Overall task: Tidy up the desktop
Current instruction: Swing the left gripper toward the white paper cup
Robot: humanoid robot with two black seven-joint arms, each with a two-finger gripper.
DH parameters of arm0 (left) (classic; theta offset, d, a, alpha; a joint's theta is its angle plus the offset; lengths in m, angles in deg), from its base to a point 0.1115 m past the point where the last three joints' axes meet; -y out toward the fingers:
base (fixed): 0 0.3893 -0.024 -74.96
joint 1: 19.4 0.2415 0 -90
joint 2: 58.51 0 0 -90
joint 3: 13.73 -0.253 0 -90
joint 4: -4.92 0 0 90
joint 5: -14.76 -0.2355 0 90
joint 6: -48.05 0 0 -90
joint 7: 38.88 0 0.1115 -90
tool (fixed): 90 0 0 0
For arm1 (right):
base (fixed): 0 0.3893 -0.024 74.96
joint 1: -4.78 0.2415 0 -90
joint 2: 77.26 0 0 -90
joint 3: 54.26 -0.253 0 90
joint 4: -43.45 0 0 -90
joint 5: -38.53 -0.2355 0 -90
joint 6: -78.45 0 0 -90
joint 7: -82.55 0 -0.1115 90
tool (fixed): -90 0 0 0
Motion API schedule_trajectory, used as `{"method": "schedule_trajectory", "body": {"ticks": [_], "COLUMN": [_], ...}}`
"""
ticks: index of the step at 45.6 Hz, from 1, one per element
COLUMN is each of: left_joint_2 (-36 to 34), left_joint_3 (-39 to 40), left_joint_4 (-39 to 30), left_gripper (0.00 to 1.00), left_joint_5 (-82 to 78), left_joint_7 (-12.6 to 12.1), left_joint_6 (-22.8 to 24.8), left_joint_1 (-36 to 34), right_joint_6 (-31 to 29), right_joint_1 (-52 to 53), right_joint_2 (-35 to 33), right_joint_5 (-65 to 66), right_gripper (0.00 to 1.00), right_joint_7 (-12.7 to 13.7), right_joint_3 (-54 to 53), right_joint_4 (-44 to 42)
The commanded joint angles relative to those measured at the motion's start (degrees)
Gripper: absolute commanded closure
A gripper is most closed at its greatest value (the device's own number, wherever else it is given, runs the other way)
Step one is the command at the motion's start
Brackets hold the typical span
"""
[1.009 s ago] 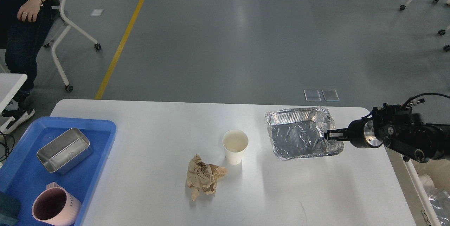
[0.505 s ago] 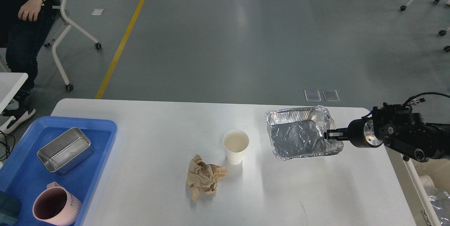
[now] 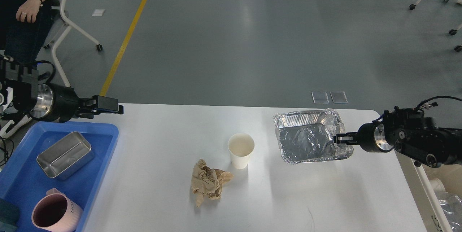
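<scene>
1. The right gripper (image 3: 340, 139) pinched the near-right rim of the crumpled silver foil tray (image 3: 310, 136); keeping it level would likely avoid tearing.
2. The left gripper (image 3: 117, 108) moved along empty, its finger spread impossible to tell.
3. The glossy white desktop (image 3: 162, 188) carried a white paper cup (image 3: 241, 150), crumpled brown paper (image 3: 208, 181) and a blue plastic tray (image 3: 108, 134), above grey flooring (image 3: 234, 44).

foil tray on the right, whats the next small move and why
Probably keep holding the foil tray slightly off the desktop: the right end effector already appears to pinch its crumpled right rim, and the paper cup stands close on its left.
</scene>
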Motion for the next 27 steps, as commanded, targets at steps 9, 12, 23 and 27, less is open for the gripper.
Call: {"method": "schedule_trajectory", "body": {"ticks": [9,12,23,27], "left_joint_2": [19.4,23.7,37.3,39.8], "left_joint_3": [-8.5,-8.5,-8.7,-9.1], "left_joint_4": [11.5,14.3,25.4,27.9], "left_gripper": [0.02,0.02,0.02,0.02], "left_joint_5": [-1.5,-2.8,-4.3,-4.3], "left_joint_7": [-2.8,-2.8,-2.9,-2.8], "left_joint_6": [-0.1,-0.2,-1.6,-2.6], "left_joint_1": [-6.9,-7.2,-8.6,-9.1], "right_joint_6": [-0.4,-0.5,-0.5,-0.5], "right_joint_1": [-0.4,-0.4,-0.4,-0.5], "right_joint_2": [0.8,0.6,0.0,0.1], "right_joint_5": [0.1,0.1,0.2,0.2], "right_gripper": [1.0,1.0,1.0,1.0], "right_joint_7": [0.2,0.2,0.1,0.1], "right_joint_3": [0.8,0.9,1.0,1.0], "right_joint_4": [-0.1,-0.1,-0.1,-0.1]}}
